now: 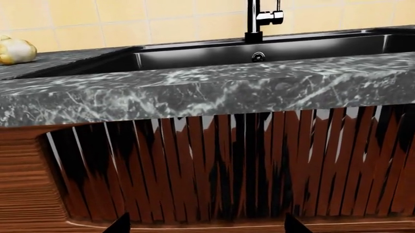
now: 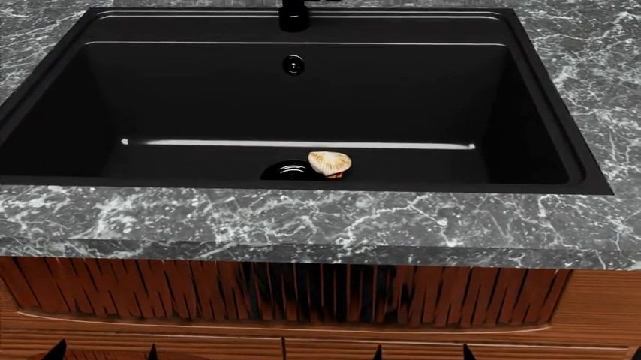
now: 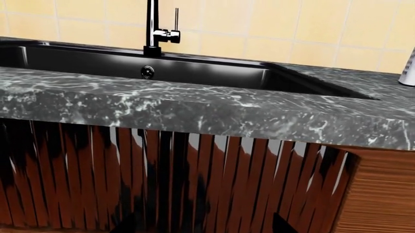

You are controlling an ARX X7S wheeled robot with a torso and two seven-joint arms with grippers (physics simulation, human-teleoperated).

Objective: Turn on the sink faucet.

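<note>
Faucet untouched, both arms low at the cabinet front

Sink faucet [image 3: 153, 26] stands at the back rim of the sink [image 2: 100, 97], upright against the yellow tiled wall [image 3: 272, 29], its chrome side block [image 1: 269, 17] carrying a thin lever that points straight up. The basin is deep and black, with an overflow hole [image 2: 293, 64] in the back wall and a small shell-like object [image 2: 329, 163] lying just beside the drain [image 2: 288, 171]. Grey marble countertop [image 2: 300, 217] surrounds it, above a slatted wooden cabinet front [image 1: 227, 165]. The left gripper [image 1: 202, 226] and right gripper [image 2: 421, 352] show only dark fingertips, spread apart, so both look open, though little is visible. A pale lumpy object [image 1: 14, 50] sits on the counter.
</note>
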